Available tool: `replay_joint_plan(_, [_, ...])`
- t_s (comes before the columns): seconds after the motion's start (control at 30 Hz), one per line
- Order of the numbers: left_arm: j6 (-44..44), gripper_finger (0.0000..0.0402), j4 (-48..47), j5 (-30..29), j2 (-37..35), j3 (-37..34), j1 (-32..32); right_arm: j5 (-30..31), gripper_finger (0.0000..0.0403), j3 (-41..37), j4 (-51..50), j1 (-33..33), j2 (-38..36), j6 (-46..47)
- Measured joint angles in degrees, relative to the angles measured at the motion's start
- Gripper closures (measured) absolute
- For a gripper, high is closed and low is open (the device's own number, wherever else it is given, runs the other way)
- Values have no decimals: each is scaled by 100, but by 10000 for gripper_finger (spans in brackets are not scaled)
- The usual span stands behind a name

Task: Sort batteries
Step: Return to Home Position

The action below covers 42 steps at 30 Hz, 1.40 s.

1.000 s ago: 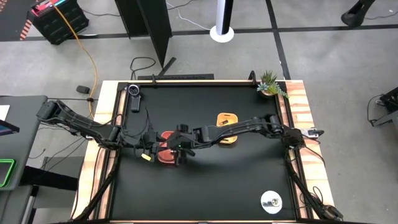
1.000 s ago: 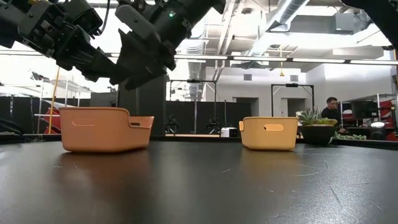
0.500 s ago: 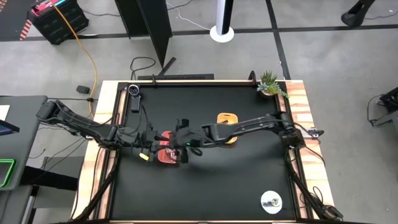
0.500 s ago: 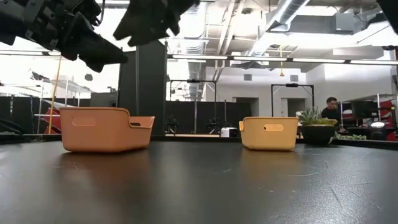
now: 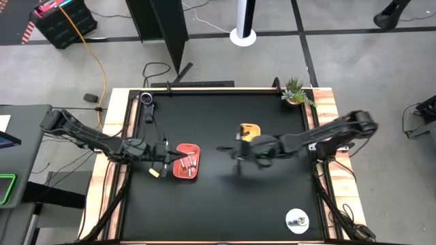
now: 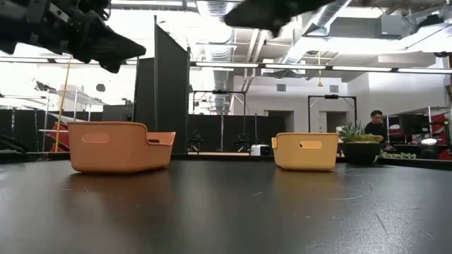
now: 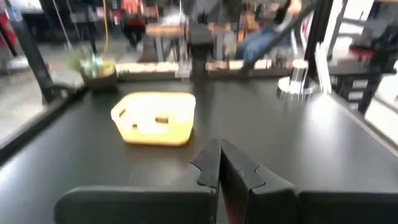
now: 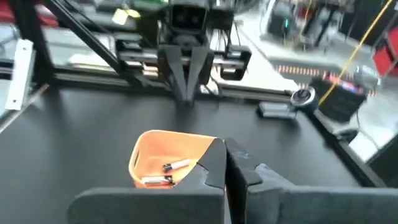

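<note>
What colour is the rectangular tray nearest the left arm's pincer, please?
Orange. The rounded rectangular plastic tray shows best in the low view.

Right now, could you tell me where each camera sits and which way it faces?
High: above the table, looking straight down; both arms show, left fingers by the orange tray, right fingers near the yellow tray.
Low: at table-top height, looking level toward the room; arms enter from above.
Left wrist: on the left arm, facing the yellow tray; own shut fingers show.
Right wrist: on the right arm, facing the orange tray and left fingers; own shut fingers show.
High and low share both trays.
</note>
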Motion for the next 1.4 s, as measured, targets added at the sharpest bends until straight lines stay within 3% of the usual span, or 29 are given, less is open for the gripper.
replay_joint_plan(0.17, [71,401,1481,-95,-59,-884,46,-2,399,-1565,799,103,-1192,-130])
replay_joint_plan(0.3, [-194,401,2061,-184,-106,-1416,44,-2,398,-2697,1545,120,-2091,37])
replay_joint_plan(0.63, [46,401,1364,-345,-709,-1405,48,427,399,-4724,2371,81,-3690,391])
replay_joint_plan(0.87, [86,401,-106,-446,-2167,-1411,48,428,399,-5398,2351,81,-4499,423])
replay_joint_plan(1.2, [39,401,-2301,-285,-4542,-1406,48,426,399,-5425,1251,81,-5243,297])
replay_joint_plan(1.4, [322,401,-2360,47,-4828,-1393,52,424,399,-5427,377,116,-5982,355])
